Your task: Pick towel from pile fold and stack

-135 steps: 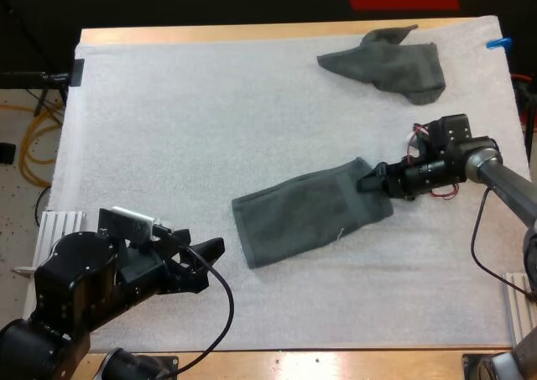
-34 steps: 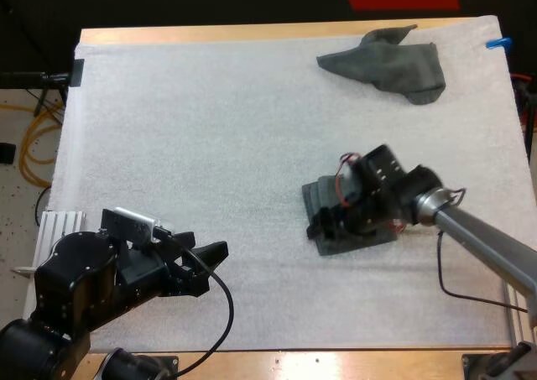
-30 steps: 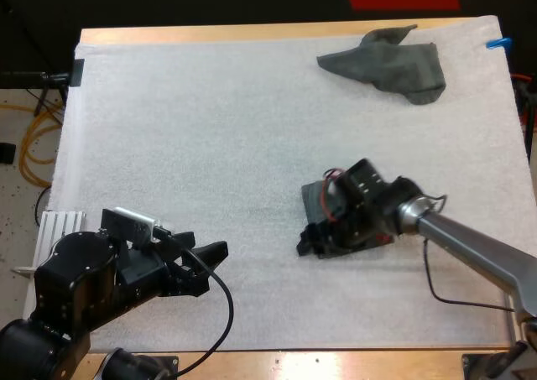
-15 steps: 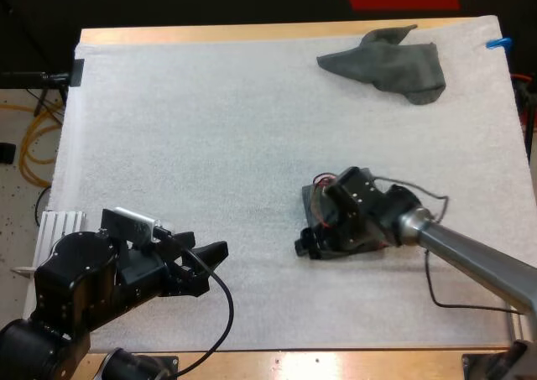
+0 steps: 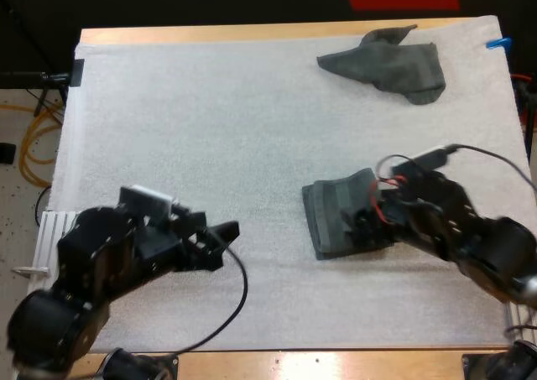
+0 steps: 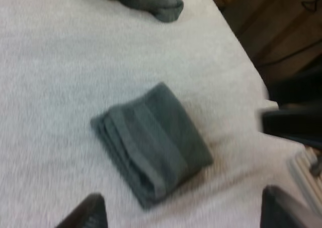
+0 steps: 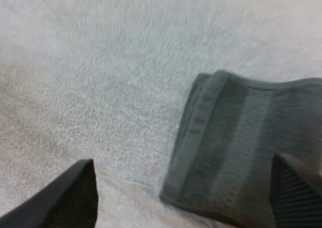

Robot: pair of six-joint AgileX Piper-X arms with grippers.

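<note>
Since a moment ago the right tool (image 7: 186, 187) has backed off upward, fingers spread, leaving the folded towel (image 5: 336, 219) flat on the mat (image 5: 210, 128) at middle right. The left tool (image 6: 183, 213), also spread, has come nearer, probably to carry it. The crumpled towel (image 5: 386, 65) waits at the far right.

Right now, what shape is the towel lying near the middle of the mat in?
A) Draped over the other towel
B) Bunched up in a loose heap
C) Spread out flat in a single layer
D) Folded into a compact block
D: the folded towel lies on the white mat as a neat block, its stacked layers showing along one edge in the left wrist view, well apart from the crumpled towel.
</note>
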